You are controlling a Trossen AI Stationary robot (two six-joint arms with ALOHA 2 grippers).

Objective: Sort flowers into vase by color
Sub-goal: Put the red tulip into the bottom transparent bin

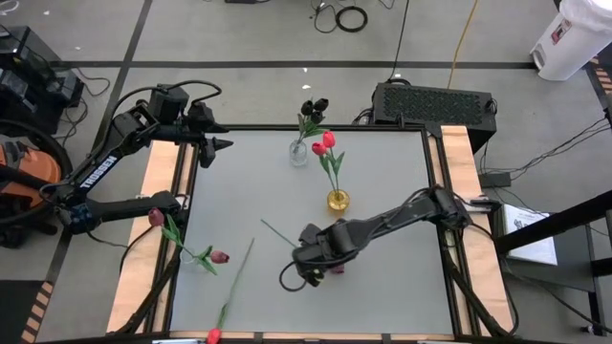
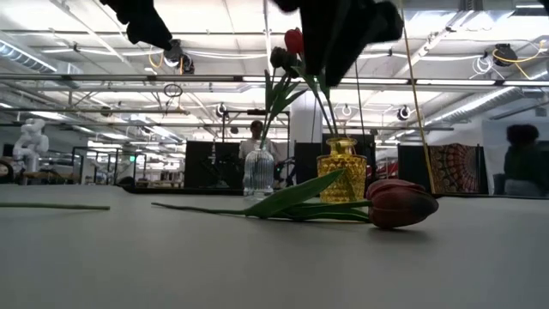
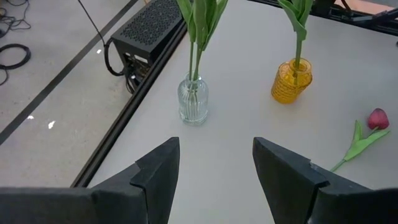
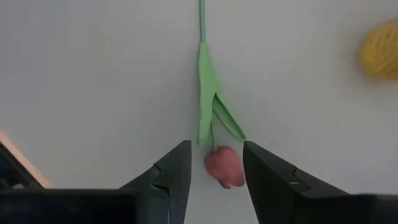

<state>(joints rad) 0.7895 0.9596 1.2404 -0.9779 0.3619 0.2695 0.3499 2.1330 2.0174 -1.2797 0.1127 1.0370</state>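
Observation:
A pink tulip (image 4: 224, 167) lies flat on the table, its head (image 1: 337, 270) toward the near edge and its stem (image 1: 275, 230) running off to the far left. My right gripper (image 4: 216, 148) hangs open above it, pointing down, one finger on either side of the head and clear of it; in the low view it (image 2: 343, 30) is well above the table. A clear vase (image 1: 299, 151) holds dark tulips (image 1: 314, 107). A yellow vase (image 1: 338, 201) holds red-pink tulips (image 1: 323, 144). My left gripper (image 3: 216, 146) waits open above the far left corner (image 1: 222, 145).
Near the left edge stand two tulips in another clear vase, one with a maroon head (image 1: 157, 218) and one with a dark red head (image 1: 220, 256). Another tulip with a red head (image 1: 212, 334) lies at the near edge. Wooden rails (image 1: 153, 229) run along both sides of the table.

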